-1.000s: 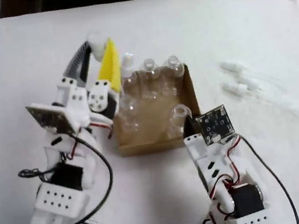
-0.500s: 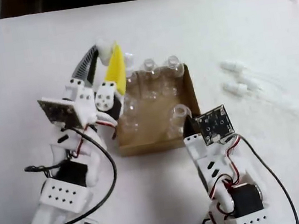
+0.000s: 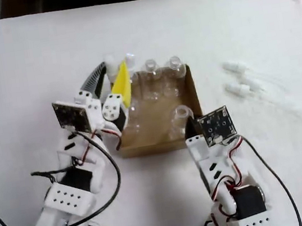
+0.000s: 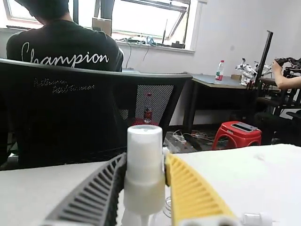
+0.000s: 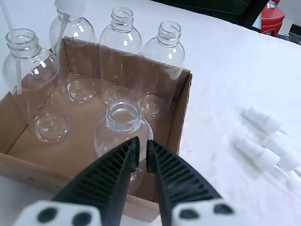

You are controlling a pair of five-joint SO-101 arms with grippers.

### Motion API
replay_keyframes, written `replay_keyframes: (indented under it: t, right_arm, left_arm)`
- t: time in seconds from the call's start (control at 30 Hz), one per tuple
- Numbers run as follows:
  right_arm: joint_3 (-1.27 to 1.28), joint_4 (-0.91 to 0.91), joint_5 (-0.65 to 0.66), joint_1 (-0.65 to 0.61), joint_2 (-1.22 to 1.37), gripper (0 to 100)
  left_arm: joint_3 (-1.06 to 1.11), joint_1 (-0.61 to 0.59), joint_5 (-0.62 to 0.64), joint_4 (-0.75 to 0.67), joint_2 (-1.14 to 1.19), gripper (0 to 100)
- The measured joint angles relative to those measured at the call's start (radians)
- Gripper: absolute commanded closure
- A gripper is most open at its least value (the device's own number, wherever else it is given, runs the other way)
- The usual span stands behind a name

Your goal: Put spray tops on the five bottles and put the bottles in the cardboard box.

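A cardboard box holds several clear bottles. One bottle at the back carries a white spray top; the others, like the front bottle, have bare necks. My left gripper hovers at the box's back left corner, shut on a spray top held upright between its grey and yellow fingers. The top's thin tube hangs by the left bottle. My right gripper sits shut with nothing in it, just in front of the front bottle.
Several loose spray tops lie on the white table to the right of the box, seen also as spray tops in the right wrist view. Beyond the table's far edge stands a chair with a seated person.
My left arm has swung right toward the box's back left corner, carrying the spray top with it. The right arm has stayed still.
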Motion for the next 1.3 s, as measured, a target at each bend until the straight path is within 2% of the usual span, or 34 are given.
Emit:
replay_keyframes:
  t: [0.27,0.7,1.3]
  right_arm:
    - [0.000,0.000,0.000,0.000,0.000,98.2]
    - [0.000,0.000,0.000,0.000,0.000,98.2]
    - [0.000,0.000,0.000,0.000,0.000,98.2]
  left_arm:
    - [0.014,0.005,0.068,0.000,0.000,98]
    - [0.100,0.054,0.074,-0.074,0.000,98]
    - [0.161,0.049,0.074,-0.075,0.000,98]
